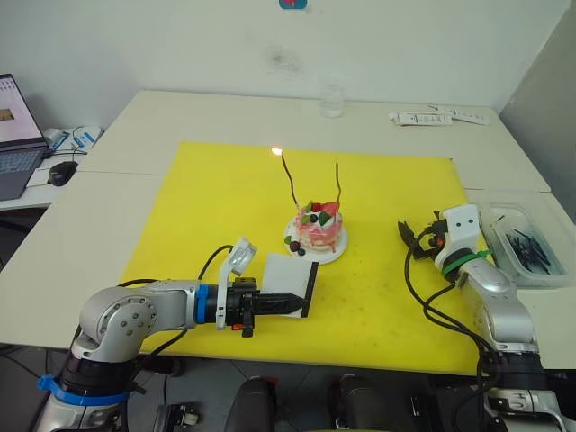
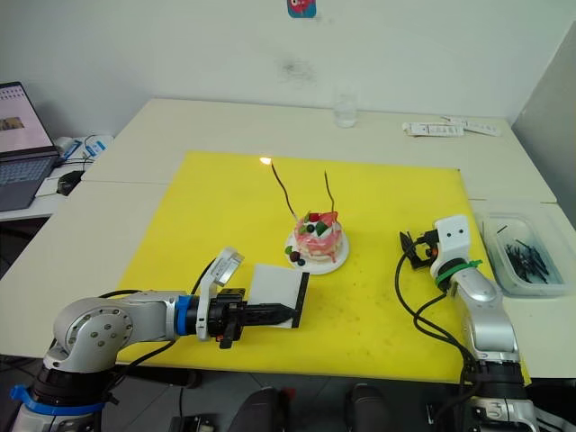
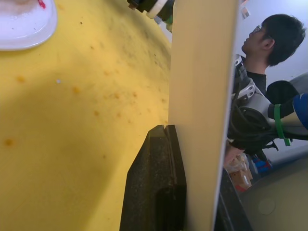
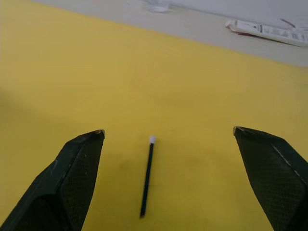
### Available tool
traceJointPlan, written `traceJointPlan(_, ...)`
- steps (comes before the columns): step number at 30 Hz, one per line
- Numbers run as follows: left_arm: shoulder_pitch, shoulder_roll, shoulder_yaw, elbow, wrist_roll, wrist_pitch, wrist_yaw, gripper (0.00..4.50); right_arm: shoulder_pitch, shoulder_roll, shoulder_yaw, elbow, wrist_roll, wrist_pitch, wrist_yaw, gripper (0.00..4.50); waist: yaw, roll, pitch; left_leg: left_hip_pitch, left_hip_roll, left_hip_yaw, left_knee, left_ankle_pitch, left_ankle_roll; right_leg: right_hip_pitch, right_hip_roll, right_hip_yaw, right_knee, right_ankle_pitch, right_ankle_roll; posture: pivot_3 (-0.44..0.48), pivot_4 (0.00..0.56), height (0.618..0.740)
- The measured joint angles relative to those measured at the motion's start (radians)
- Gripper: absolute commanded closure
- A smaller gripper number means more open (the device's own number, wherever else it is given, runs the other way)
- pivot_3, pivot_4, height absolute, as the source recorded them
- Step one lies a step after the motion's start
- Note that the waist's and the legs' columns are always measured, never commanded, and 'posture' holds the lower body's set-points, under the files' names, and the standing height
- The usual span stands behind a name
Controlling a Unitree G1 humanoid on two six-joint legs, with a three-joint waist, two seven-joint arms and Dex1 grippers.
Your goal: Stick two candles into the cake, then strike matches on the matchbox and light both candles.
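At four o'clock from the cake [image 1: 317, 232], a match [image 4: 147, 175] lies flat on the yellow mat [image 1: 207, 207] between the right gripper [image 4: 168, 139]'s spread fingers. Thin, dark, pale-tipped; likely light and brittle, best pinched mid-shaft. Left gripper [image 1: 290, 302] clamps the white matchbox [image 1: 290, 281] at six o'clock.

Pink cake [image 1: 317, 232] with red strawberry, white matchbox [image 1: 286, 286] edged black, yellow mat [image 1: 216, 198], white-tipped black match [image 4: 146, 176]
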Motion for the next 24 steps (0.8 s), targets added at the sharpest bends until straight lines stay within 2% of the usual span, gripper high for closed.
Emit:
traceJointPlan(2, -0.001, 0.000, 0.000, 0.000, 0.000, 0.000, 0.000, 4.50, -0.004, 0.002, 0.007, 0.026, -0.008, 0.010, -0.019, 0.02, 0.000, 0.000, 0.000, 0.000, 0.000, 0.000, 0.000, 0.000, 0.000, 0.000, 0.000, 0.000, 0.000, 0.000, 0.000, 0.000, 0.150, 0.706)
traceJointPlan(5, -0.012, 0.000, 0.000, 0.000, 0.000, 0.000, 0.000, 4.50, -0.018, 0.010, 0.012, 0.031, -0.009, 0.039, -0.031, 0.64, 0.000, 0.000, 0.000, 0.000, 0.000, 0.000, 0.000, 0.000, 0.000, 0.000, 0.000, 0.000, 0.000, 0.000, 0.000, 0.000, 0.150, 0.706)
traceJointPlan(16, -0.015, -0.001, -0.001, 0.000, 0.002, -0.004, 0.001, 4.50, -0.004, 0.027, 0.056, -0.069, -0.011, 0.180, -0.062, 4.47, 0.003, 0.000, 0.000, 0.000, 0.000, 0.000, 0.000, 0.000, 0.000, 0.001, -0.001, 0.000, 0.000, 0.000, 0.000, 0.000, 0.150, 0.706)
traceJointPlan(22, -0.003, -0.002, -0.001, -0.001, 0.002, -0.004, 0.002, 4.50, 0.039, 0.027, 0.055, -0.161, 0.006, 0.242, -0.062, 4.47, 0.003, 0.000, 0.000, 0.000, 0.000, -0.001, 0.000, 0.000, 0.000, 0.001, -0.001, 0.000, 0.000, 0.000, 0.000, 0.000, 0.150, 0.706)
traceJointPlan(24, -0.003, -0.002, -0.001, -0.002, 0.002, -0.004, 0.002, 4.50, 0.088, 0.009, 0.056, -0.253, 0.025, 0.292, -0.039, 4.47, 0.004, 0.000, 0.000, -0.001, 0.000, -0.001, -0.001, 0.000, 0.000, 0.000, -0.001, -0.001, 0.000, 0.000, 0.000, 0.000, 0.150, 0.706)
